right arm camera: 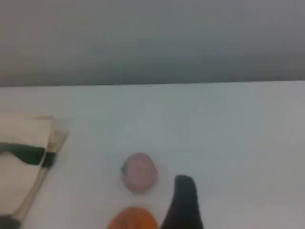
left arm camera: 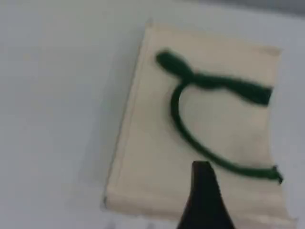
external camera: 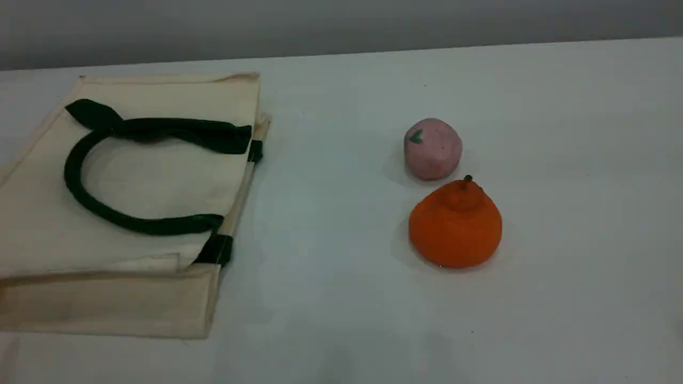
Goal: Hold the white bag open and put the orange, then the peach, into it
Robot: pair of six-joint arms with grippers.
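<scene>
The white bag [external camera: 160, 176] lies flat on the table at the left, its mouth edge toward the right. One dark green handle [external camera: 155, 226] is looped on top of it. The peach [external camera: 432, 148] sits right of centre, and the orange [external camera: 455, 226] rests just in front of it, almost touching. Neither arm shows in the scene view. The left wrist view looks down on the bag [left arm camera: 152, 157] with one dark fingertip [left arm camera: 202, 191] hovering above it. In the right wrist view a fingertip [right arm camera: 183, 200] hangs just right of the peach [right arm camera: 139, 171] and the orange [right arm camera: 133, 218]. Nothing is gripped.
A white table [external camera: 341, 298] carries everything; its far edge [external camera: 480, 47] meets a grey wall. A wide bare strip of table separates the bag from the two fruits.
</scene>
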